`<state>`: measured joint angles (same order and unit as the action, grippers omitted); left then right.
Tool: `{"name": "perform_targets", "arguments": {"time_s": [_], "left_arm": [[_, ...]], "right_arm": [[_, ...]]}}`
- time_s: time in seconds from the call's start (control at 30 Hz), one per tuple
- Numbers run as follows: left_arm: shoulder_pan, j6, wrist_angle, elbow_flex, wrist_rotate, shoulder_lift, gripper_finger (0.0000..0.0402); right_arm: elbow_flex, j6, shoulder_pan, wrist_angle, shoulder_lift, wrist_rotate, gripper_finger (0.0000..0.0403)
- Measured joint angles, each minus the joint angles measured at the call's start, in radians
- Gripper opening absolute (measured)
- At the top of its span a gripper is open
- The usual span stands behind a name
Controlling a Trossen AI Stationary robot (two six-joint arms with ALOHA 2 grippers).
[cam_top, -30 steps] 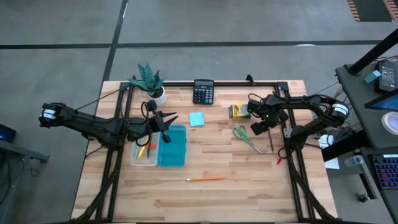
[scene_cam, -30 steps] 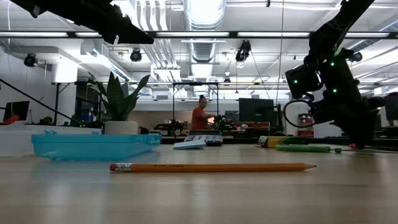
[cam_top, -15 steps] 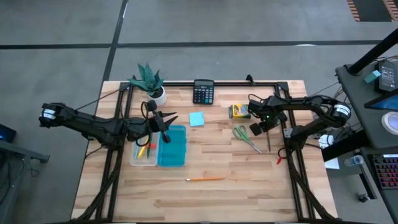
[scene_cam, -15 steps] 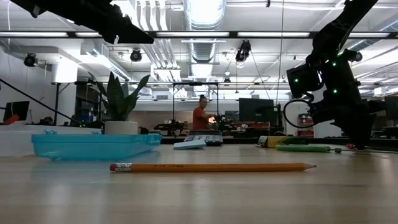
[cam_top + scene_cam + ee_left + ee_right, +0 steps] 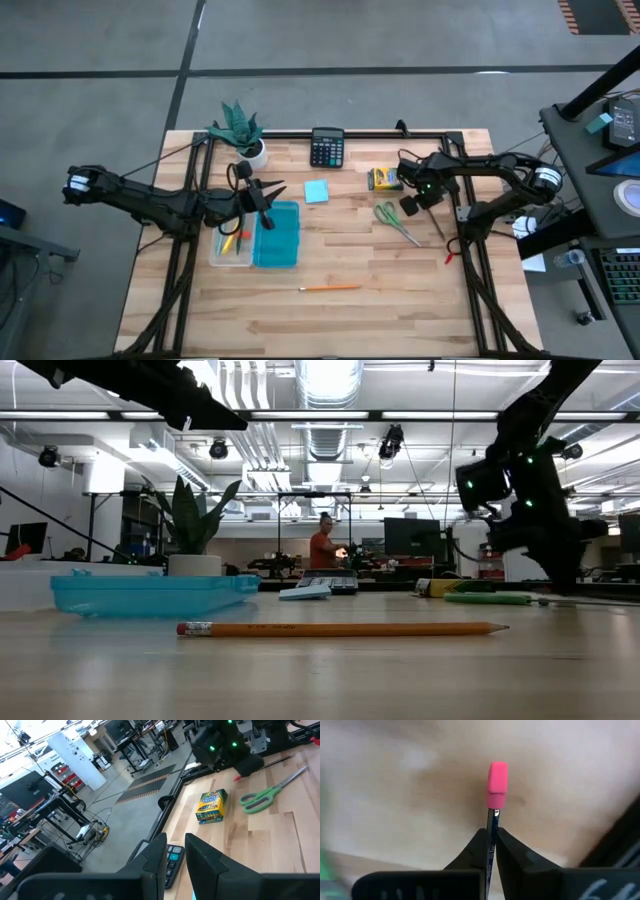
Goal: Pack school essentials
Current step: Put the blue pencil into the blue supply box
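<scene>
Orange pencil, green scissors, yellow crayon box, light-blue pad, teal lid, pink-eraser dark-blue pencil.

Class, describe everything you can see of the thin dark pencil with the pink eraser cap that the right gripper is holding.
The thin dark pencil with the pink eraser cap has a slim bluish-black shaft topped by a blocky pink cap. The right gripper is shut on it, both fingers pinching the shaft below the cap. From above, it slants over the wooden table beside the green-handled scissors. Whether its far end touches the table cannot be told.
</scene>
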<state>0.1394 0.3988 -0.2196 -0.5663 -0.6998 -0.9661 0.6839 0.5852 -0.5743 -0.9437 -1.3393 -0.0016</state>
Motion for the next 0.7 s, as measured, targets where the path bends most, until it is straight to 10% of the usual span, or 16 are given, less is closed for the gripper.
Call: {"name": "perform_targets", "arguments": {"time_s": [0.43,0.7], "left_arm": [[0.000,-0.055,-0.061,0.000,0.030,0.000,0.0052],[0.000,-0.104,-0.146,0.000,0.279,-0.006,0.0052]], "right_arm": [[0.083,-0.056,0.047,-0.005,0.294,-0.034,0.0013],[0.047,-0.086,0.198,0.315,0.455,-0.034,0.0013]]}}
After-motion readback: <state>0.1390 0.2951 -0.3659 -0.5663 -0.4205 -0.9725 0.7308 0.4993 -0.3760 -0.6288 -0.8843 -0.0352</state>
